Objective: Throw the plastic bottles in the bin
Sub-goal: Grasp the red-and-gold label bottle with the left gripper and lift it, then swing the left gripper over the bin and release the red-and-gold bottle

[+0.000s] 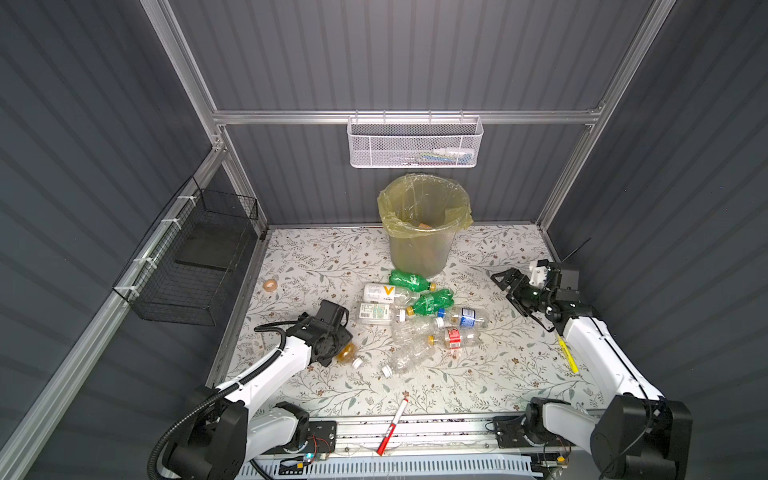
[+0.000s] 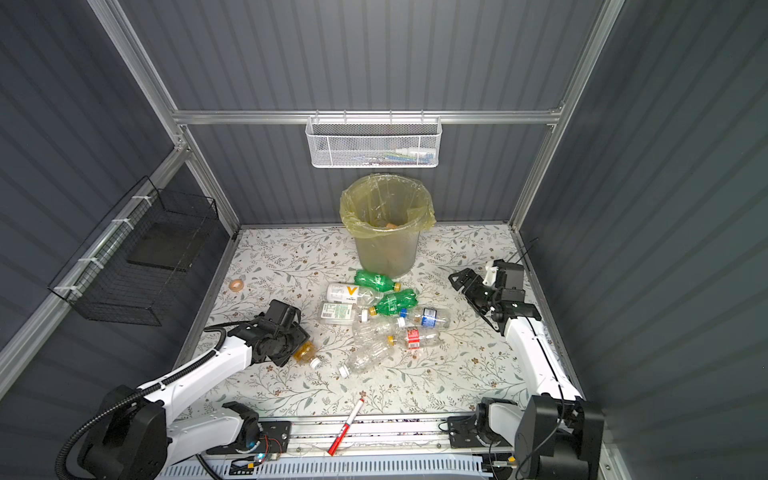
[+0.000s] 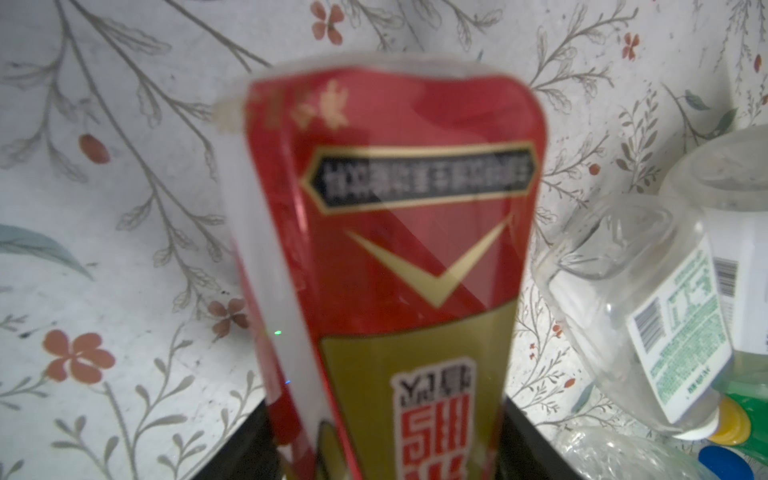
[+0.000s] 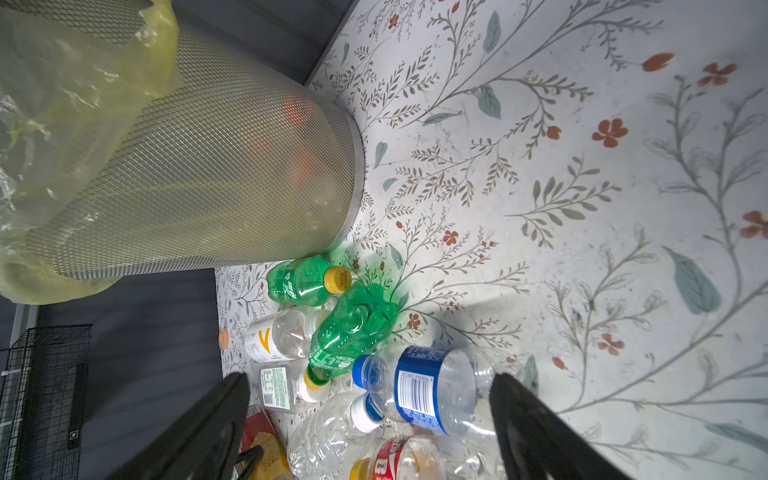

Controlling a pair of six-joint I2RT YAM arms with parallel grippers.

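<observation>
Your left gripper (image 1: 338, 347) is down at the near-left of the table (image 1: 498, 374), jaws closed on the gold bottle (image 3: 399, 249), whose body looks pinched between them. Its cap (image 1: 357, 363) pokes out beside the gripper in both top views. I judge this to be the pick-up step: one bottle is gripped, but I cannot tell whether it is off the table yet. Next you need to raise it well above the rim of the bin (image 1: 419, 249) at the back centre. Carry it over the other bottles (image 1: 432, 301) lying just in front of the bin, and release only above the opening. Your right gripper (image 1: 505, 282) hangs wide open and empty to the right of that pile; keep it out of the path.
</observation>
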